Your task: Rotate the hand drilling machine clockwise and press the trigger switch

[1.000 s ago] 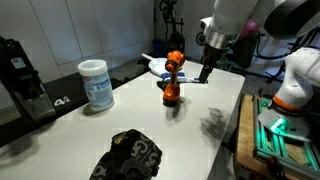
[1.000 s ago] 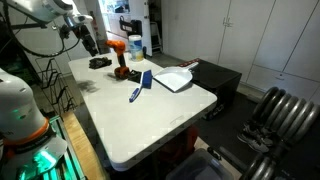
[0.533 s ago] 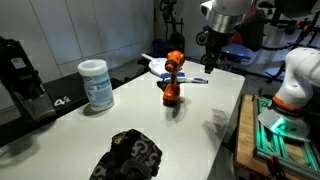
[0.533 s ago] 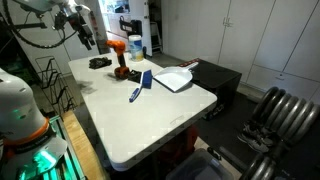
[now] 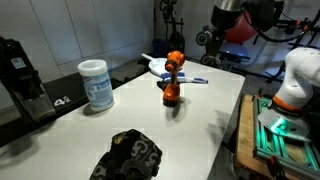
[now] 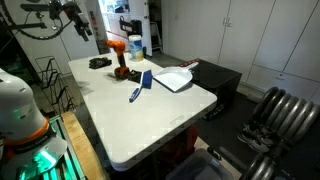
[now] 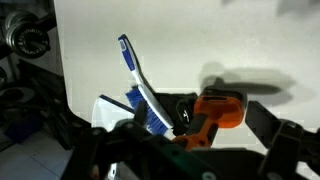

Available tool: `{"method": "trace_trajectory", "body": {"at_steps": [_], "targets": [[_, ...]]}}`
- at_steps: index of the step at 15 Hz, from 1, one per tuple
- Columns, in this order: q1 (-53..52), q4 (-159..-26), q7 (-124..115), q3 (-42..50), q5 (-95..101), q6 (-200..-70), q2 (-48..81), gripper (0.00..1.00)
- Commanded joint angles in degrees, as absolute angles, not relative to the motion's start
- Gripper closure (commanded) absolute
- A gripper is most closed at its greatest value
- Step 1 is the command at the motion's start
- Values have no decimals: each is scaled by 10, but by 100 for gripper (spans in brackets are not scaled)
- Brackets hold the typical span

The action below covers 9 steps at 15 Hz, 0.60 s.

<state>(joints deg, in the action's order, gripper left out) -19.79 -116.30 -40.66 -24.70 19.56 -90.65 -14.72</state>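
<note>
High beyond the drill (image 5: 172, 80), the hand (image 5: 208, 38) hangs spread, holding nothing.

white tub (image 5: 96, 84), black lump (image 5: 130, 155), blue brush (image 7: 135, 75) and dustpan (image 6: 172, 78).

Orange drill (image 6: 119, 58) stands upright at the table's (image 6: 150, 125) far end, upper left of frame. Blue brush (image 6: 139, 86) and white dustpan (image 6: 176, 78) lie mid-table. Gripper (image 6: 84, 30) hangs top left, well apart from the drill.
</note>
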Motion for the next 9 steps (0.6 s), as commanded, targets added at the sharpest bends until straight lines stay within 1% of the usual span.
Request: {"method": "trace_trajectory", "body": {"at_steps": [1,9], "targets": [[-190,-1137,-421,-254,179,-888,-157,0],[-188,-1136,-414,-255,193,-903,-152,0]]}}
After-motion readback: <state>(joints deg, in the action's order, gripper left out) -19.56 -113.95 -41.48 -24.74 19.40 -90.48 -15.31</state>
